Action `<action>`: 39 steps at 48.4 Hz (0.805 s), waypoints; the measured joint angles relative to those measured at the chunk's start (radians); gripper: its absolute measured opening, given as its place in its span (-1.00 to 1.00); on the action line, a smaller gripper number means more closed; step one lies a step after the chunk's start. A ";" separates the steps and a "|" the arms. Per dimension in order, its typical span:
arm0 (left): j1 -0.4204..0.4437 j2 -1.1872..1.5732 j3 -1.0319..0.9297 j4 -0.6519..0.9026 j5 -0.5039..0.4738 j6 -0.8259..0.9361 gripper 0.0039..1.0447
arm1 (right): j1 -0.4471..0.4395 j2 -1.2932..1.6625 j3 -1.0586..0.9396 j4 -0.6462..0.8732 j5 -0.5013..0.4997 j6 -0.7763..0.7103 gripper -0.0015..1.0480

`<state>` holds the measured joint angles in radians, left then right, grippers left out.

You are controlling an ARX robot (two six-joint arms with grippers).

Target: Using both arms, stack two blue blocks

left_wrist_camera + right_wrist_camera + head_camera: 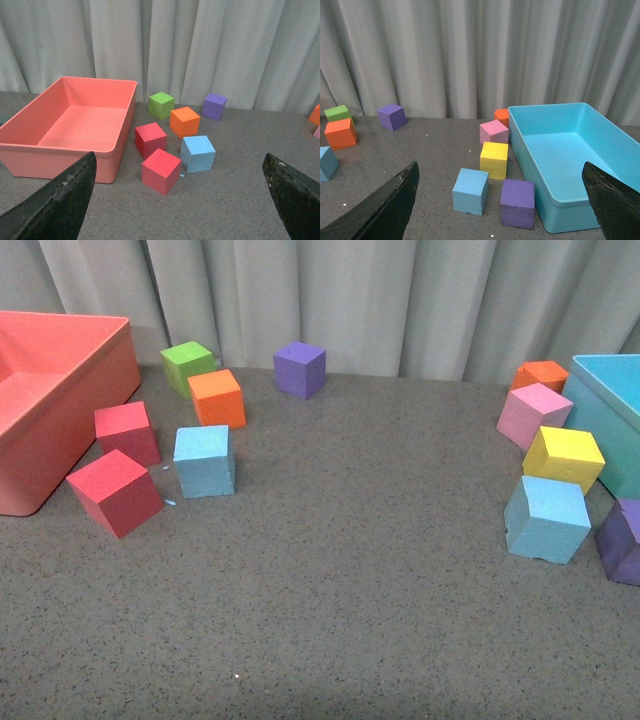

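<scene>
One light blue block (205, 461) sits at the left of the table beside two red cubes; the left wrist view shows it as the blue block (198, 153). The other blue block (546, 519), with a small notch in its lower edge, rests at the right below a yellow cube; in the right wrist view this blue block (470, 191) lies beside a purple cube. Neither arm appears in the front view. My left gripper (180, 200) is open and well short of its block. My right gripper (500, 202) is open too, nothing between its fingers (385, 210).
A salmon bin (45, 410) stands at the far left, a turquoise bin (615, 410) at the far right. Red cubes (115, 492), orange cube (218, 398), green cube (187, 365), purple cube (300, 369) crowd the left; yellow cube (563, 458), pink cube (533, 415), orange and purple cubes the right.
</scene>
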<state>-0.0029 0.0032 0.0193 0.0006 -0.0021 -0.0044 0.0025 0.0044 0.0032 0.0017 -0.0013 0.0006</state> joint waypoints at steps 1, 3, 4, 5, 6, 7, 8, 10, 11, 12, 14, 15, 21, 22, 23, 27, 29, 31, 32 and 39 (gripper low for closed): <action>0.000 0.000 0.000 0.000 0.000 0.000 0.88 | 0.000 0.000 0.000 0.000 0.000 0.000 0.81; 0.000 0.000 0.000 0.000 0.000 0.000 0.88 | 0.000 0.000 0.000 0.000 0.000 0.000 0.81; 0.000 0.000 0.000 0.000 0.000 0.000 0.88 | 0.000 0.000 0.000 0.000 0.000 0.000 0.81; 0.000 0.000 0.000 0.000 0.000 0.000 0.88 | 0.000 0.000 0.000 0.000 0.000 0.000 0.81; 0.000 0.000 0.000 0.000 0.000 0.000 0.88 | 0.000 0.000 0.000 0.000 0.000 0.000 0.81; 0.000 0.000 0.000 0.000 0.000 0.000 0.88 | 0.000 0.000 0.000 0.000 0.000 0.000 0.81; 0.000 0.000 0.000 0.000 0.000 0.000 0.88 | 0.000 0.000 0.000 0.000 0.000 0.000 0.81; 0.000 0.000 0.000 0.000 0.000 0.000 0.88 | 0.000 0.000 0.000 0.000 0.000 0.000 0.81; 0.000 0.000 0.000 0.000 0.000 0.000 0.88 | 0.000 0.000 0.000 0.000 0.000 0.000 0.81; 0.000 0.000 0.000 0.000 0.000 0.000 0.88 | 0.000 0.000 0.000 0.000 0.000 0.000 0.81; 0.000 0.000 0.000 0.000 0.000 0.000 0.88 | 0.000 0.000 0.000 0.000 0.000 0.000 0.81; 0.000 0.000 0.000 0.000 0.000 0.000 0.88 | 0.000 0.000 0.000 0.000 0.000 0.000 0.81; 0.000 0.000 0.000 0.000 0.000 0.000 0.88 | 0.000 0.000 0.000 0.000 0.000 0.000 0.81; 0.000 0.000 0.000 0.000 0.000 0.000 0.88 | 0.000 0.000 0.000 0.000 0.000 0.000 0.81; 0.000 0.000 0.000 0.000 0.000 0.000 0.88 | 0.000 0.000 0.000 0.000 0.000 0.000 0.81; 0.000 0.000 0.000 0.000 0.000 0.000 0.88 | 0.000 0.000 0.000 0.000 0.000 0.000 0.81; 0.000 0.000 0.000 0.000 0.000 0.000 0.88 | 0.000 0.000 0.000 0.000 0.000 0.000 0.81; 0.000 0.000 0.000 0.000 0.000 0.000 0.88 | 0.000 0.000 0.000 0.000 0.000 0.000 0.81; 0.000 0.000 0.000 0.000 0.000 0.000 0.88 | 0.000 0.000 0.000 0.000 0.000 0.000 0.81; 0.000 0.000 0.000 0.000 0.000 0.000 0.88 | 0.000 0.000 0.000 0.000 0.000 0.000 0.81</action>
<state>-0.0029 0.0032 0.0193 0.0006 -0.0021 -0.0044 0.0025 0.0044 0.0032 0.0017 -0.0013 0.0006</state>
